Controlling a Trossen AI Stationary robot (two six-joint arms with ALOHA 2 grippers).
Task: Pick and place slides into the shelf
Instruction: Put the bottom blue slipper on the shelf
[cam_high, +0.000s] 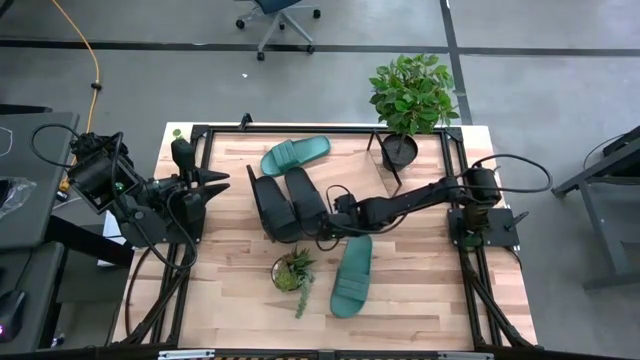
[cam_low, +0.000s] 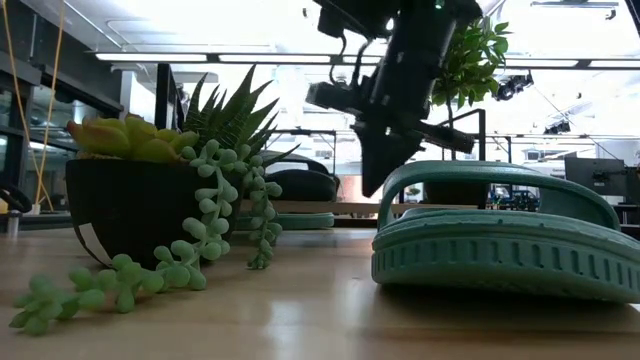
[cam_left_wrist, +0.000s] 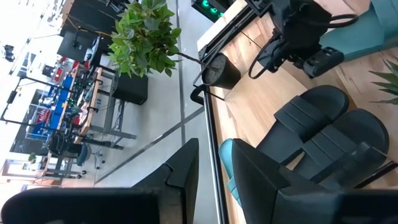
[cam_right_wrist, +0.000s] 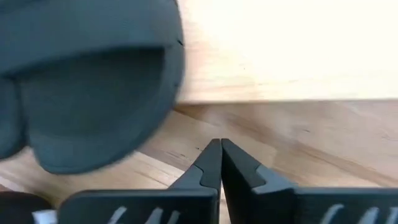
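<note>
The slides number four, and we take them from the near edge outward. Nearest lies a teal slide (cam_high: 352, 274) flat on the bare table (cam_high: 440, 300), right of a small succulent pot (cam_high: 288, 272) and not yet on the shelf (cam_high: 350, 160). Its long axis runs near to far, tilted slightly, heel end toward the shelf. Just beyond its far end our right gripper (cam_high: 328, 222) hangs with its jaws pressed together, holding nothing; the right wrist view shows its fingertips (cam_right_wrist: 219, 155) meeting over the wood beside the rounded end of a black slide (cam_right_wrist: 87, 81). So the teal slide lies on the near side of those jaws, close by, and we judge the right arm the nearer one for it. The two black slides (cam_high: 288, 203) sit side by side on the shelf board, left of that gripper. Farthest, the second teal slide (cam_high: 295, 154) lies crosswise near the shelf's far edge. Our left gripper (cam_high: 215, 183) waits at the shelf's left end, jaws partly open and empty.
</note>
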